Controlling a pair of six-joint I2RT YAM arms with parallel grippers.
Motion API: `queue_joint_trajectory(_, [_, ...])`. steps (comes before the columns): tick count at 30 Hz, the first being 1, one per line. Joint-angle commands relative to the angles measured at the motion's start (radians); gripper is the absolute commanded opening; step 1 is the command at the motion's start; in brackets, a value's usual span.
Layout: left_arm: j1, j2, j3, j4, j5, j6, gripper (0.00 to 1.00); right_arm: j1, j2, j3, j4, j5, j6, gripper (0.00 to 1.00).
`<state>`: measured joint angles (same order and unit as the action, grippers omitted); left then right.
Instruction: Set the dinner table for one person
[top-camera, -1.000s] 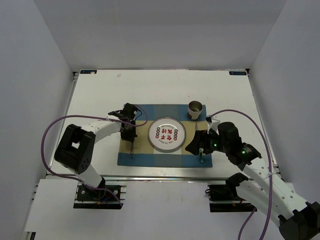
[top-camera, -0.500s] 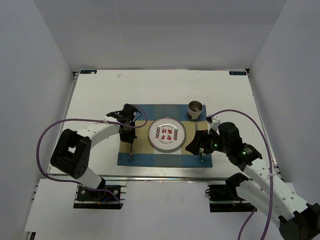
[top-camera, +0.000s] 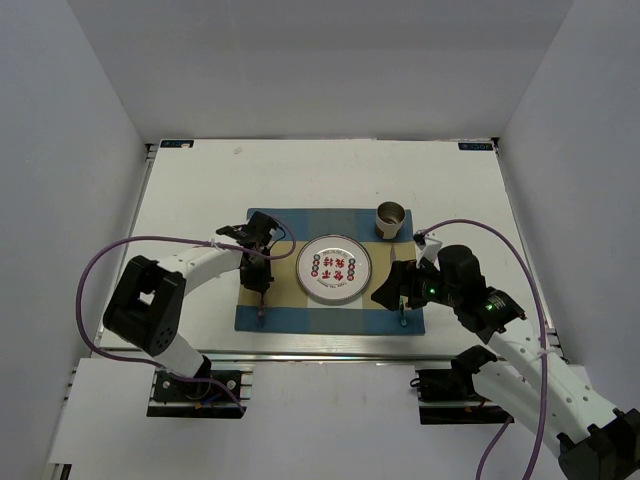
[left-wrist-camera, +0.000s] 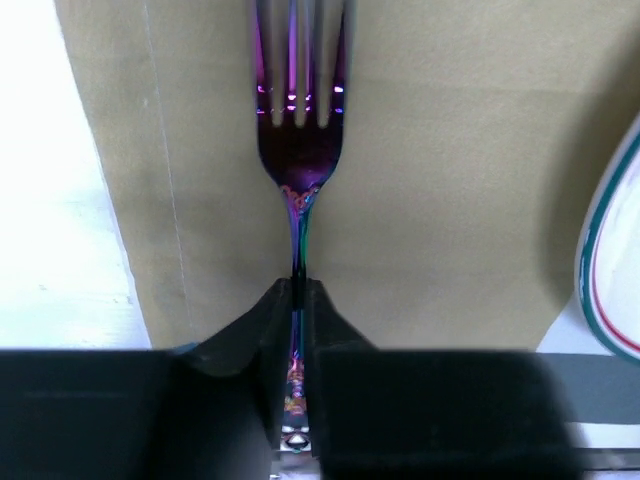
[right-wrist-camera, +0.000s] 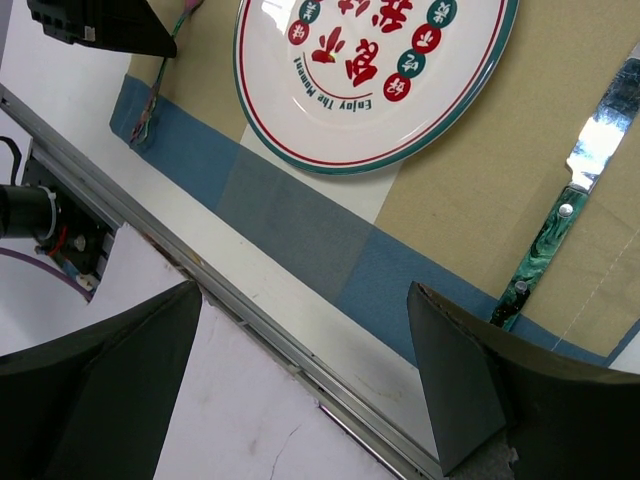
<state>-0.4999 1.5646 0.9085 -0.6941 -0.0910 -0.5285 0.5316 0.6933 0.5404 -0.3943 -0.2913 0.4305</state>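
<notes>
Purple metal fork (left-wrist-camera: 297, 170) on blue-and-tan cloth placemat (top-camera: 300, 222), 9 o'clock of round white printed plate (top-camera: 334, 268), mid large white desk (top-camera: 200, 190). Left tool (left-wrist-camera: 297, 295) opening around handle: lift before releasing, you drag fork askew. Right tool (right-wrist-camera: 305, 300) apart, empty.

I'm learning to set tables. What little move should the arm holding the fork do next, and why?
Probably open the left gripper and lift away: the iridescent purple metal fork already lies flat on the blue-and-tan cloth placemat, left of the white round plate.
</notes>
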Motion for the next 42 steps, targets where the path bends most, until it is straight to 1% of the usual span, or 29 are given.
queue_joint_trajectory(1, [-0.005, -0.009, -0.005, -0.005, -0.024, -0.014, 0.25, 0.002, -0.012, -0.003, 0.009, -0.014, -0.003, 0.89])
queue_joint_trajectory(3, [-0.005, -0.012, 0.0, -0.018, -0.039, -0.022, 0.33, 0.002, -0.015, 0.001, 0.005, -0.011, -0.004, 0.89])
queue_joint_trajectory(4, [-0.014, -0.02, 0.004, -0.025, -0.044, -0.027, 0.4, 0.004, -0.014, 0.004, -0.001, -0.009, -0.007, 0.89])
queue_joint_trajectory(7, [-0.014, -0.064, 0.016, -0.041, -0.064, -0.036, 0.48, 0.004, -0.018, 0.024, -0.017, 0.006, -0.009, 0.89])
queue_joint_trajectory(8, [-0.014, -0.081, 0.021, -0.047, -0.069, -0.041, 0.54, 0.004, -0.017, 0.032, -0.032, 0.012, -0.013, 0.89])
queue_joint_trajectory(9, [-0.014, -0.121, 0.029, -0.059, -0.07, -0.042, 0.69, 0.004, -0.021, 0.055, -0.043, 0.036, -0.015, 0.89])
queue_joint_trajectory(10, [-0.014, -0.145, 0.044, -0.065, -0.069, -0.044, 0.98, 0.002, -0.023, 0.068, -0.058, 0.055, -0.018, 0.89])
queue_joint_trajectory(11, [-0.014, -0.175, 0.053, -0.076, -0.072, -0.048, 0.98, 0.004, -0.025, 0.085, -0.099, 0.079, -0.024, 0.89])
queue_joint_trajectory(12, [-0.014, -0.204, 0.062, -0.09, -0.072, -0.05, 0.98, 0.002, -0.023, 0.14, -0.13, 0.151, -0.027, 0.89])
queue_joint_trajectory(13, [-0.014, -0.275, 0.069, -0.094, -0.073, -0.051, 0.98, 0.001, -0.02, 0.176, -0.174, 0.194, -0.026, 0.89])
queue_joint_trajectory(14, [-0.014, -0.317, 0.085, -0.102, -0.076, -0.057, 0.98, 0.002, -0.017, 0.212, -0.258, 0.242, -0.024, 0.89])
queue_joint_trajectory(15, [-0.014, -0.358, 0.09, -0.114, -0.088, -0.059, 0.98, 0.004, -0.018, 0.287, -0.296, 0.344, -0.021, 0.89])
queue_joint_trajectory(16, [-0.014, -0.444, 0.095, -0.119, -0.099, -0.062, 0.98, 0.002, -0.02, 0.323, -0.329, 0.387, -0.013, 0.89])
queue_joint_trajectory(17, [-0.014, -0.489, 0.102, -0.128, -0.111, -0.068, 0.98, 0.004, -0.024, 0.358, -0.36, 0.424, -0.009, 0.89])
queue_joint_trajectory(18, [-0.014, -0.53, 0.108, -0.149, -0.143, -0.071, 0.98, 0.001, -0.038, 0.389, -0.4, 0.46, -0.003, 0.89])
queue_joint_trajectory(19, [-0.014, -0.61, 0.112, -0.157, -0.159, -0.071, 0.98, 0.004, -0.043, 0.444, -0.417, 0.463, -0.004, 0.89])
queue_joint_trajectory(22, [-0.005, -0.713, 0.154, -0.229, -0.21, -0.058, 0.98, 0.002, -0.046, 0.571, -0.509, 0.489, -0.022, 0.89])
queue_joint_trajectory(23, [0.006, -0.724, 0.174, -0.255, -0.228, -0.056, 0.98, 0.001, -0.041, 0.607, -0.535, 0.503, -0.029, 0.89])
queue_joint_trajectory(24, [0.006, -0.733, 0.216, -0.319, -0.246, -0.054, 0.98, -0.001, -0.031, 0.644, -0.599, 0.547, -0.039, 0.89])
queue_joint_trajectory(25, [0.006, -0.742, 0.236, -0.349, -0.291, -0.054, 0.98, -0.001, -0.025, 0.714, -0.63, 0.572, -0.048, 0.89])
queue_joint_trajectory(26, [0.006, -0.758, 0.257, -0.411, -0.317, -0.054, 0.98, -0.002, -0.017, 0.745, -0.659, 0.631, -0.056, 0.89])
queue_joint_trajectory(29, [0.006, -0.805, 0.316, -0.508, -0.42, -0.057, 0.98, 0.005, -0.035, 0.822, -0.738, 0.728, -0.065, 0.89])
queue_joint_trajectory(31, [0.006, -0.83, 0.354, -0.55, -0.502, -0.073, 0.98, 0.007, -0.055, 0.839, -0.752, 0.728, -0.082, 0.89])
queue_joint_trajectory(32, [0.006, -0.854, 0.369, -0.591, -0.527, -0.085, 0.98, 0.007, -0.064, 0.855, -0.759, 0.733, -0.091, 0.89])
queue_joint_trajectory(34, [0.006, -0.882, 0.421, -0.614, -0.573, -0.1, 0.98, 0.011, -0.067, 0.877, -0.796, 0.753, -0.088, 0.89])
queue_joint_trajectory(36, [0.006, -0.917, 0.464, -0.651, -0.596, -0.11, 0.98, 0.015, -0.075, 0.908, -0.811, 0.765, -0.088, 0.89])
queue_joint_trajectory(37, [0.006, -0.926, 0.508, -0.662, -0.602, -0.114, 0.98, 0.016, -0.08, 0.912, -0.818, 0.765, -0.098, 0.89])
queue_joint_trajectory(40, [0.006, -0.963, 0.579, -0.691, -0.625, -0.108, 0.98, 0.019, -0.113, 0.909, -0.807, 0.79, -0.105, 0.89])
queue_joint_trajectory(42, [0.006, -0.977, 0.601, -0.708, -0.636, -0.105, 0.98, 0.021, -0.115, 0.905, -0.801, 0.799, -0.104, 0.89])
